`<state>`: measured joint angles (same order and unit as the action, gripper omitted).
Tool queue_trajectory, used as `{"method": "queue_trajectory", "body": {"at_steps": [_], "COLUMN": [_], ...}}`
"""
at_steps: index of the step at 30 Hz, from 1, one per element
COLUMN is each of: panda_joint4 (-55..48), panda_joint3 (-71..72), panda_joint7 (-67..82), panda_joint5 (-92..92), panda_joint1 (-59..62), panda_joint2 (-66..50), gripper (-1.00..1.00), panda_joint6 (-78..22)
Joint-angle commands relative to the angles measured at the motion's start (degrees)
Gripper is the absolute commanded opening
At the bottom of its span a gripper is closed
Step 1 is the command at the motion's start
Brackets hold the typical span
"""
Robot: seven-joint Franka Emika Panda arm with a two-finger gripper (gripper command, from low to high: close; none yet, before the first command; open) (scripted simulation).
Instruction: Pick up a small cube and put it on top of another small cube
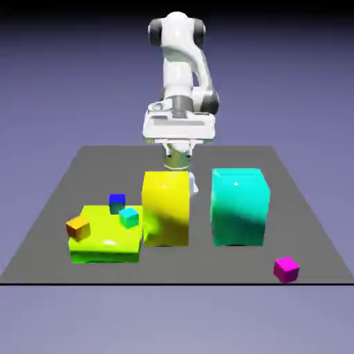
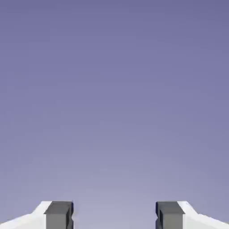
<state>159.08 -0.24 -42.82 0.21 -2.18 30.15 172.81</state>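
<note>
The small cube (image 1: 285,269), glossy magenta-pink, lies alone near the table's front edge at the exterior view's right. Other tiny cubes are an orange one (image 1: 78,227), a dark blue one (image 1: 117,202) and a teal one (image 1: 128,218), all on a flat lime slab (image 1: 104,245). My gripper (image 1: 178,162) hangs higher than the tall yellow block (image 1: 166,207), far from the magenta cube. In the hand view the gripper (image 2: 114,215) is open, its grey fingertips (image 2: 59,214) wide apart with only the plain backdrop between them.
A big teal block (image 1: 239,206) stands just right of the yellow block, with a narrow gap between them. The lime slab sits against the yellow block's left side. The dark table (image 1: 304,207) ends just in front of the magenta cube.
</note>
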Motion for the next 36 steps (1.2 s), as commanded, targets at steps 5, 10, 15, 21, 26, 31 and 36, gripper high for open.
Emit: {"method": "queue_trajectory", "body": {"at_steps": [5, 10, 15, 21, 26, 31, 36], "panda_joint4": [-8.0, -15.9, -23.9, -33.4, -41.4, -47.1, -49.3], "panda_joint3": [-1.0, -2.0, -3.0, -4.2, -5.2, -6.0, -4.8], "panda_joint7": [-1.5, -3.0, -4.5, -6.3, -7.8, -8.9, -8.2], "panda_joint5": [0.9, 1.7, 2.6, 3.6, 4.5, 5.1, 6.2], "panda_joint1": [-6.2, -12.4, -18.6, -26.1, -32.3, -36.7, -35.9], "panda_joint2": [-10.4, -20.8, -31.1, -43.6, -54.0, -61.5, -70.2], "gripper": [0.0, 0.0, 0.0, 0.0, 0.0, 0.0, 0.0], "panda_joint6": [-5.0, -9.9, -14.9, -20.9, -25.8, -29.4, -22.9]}}
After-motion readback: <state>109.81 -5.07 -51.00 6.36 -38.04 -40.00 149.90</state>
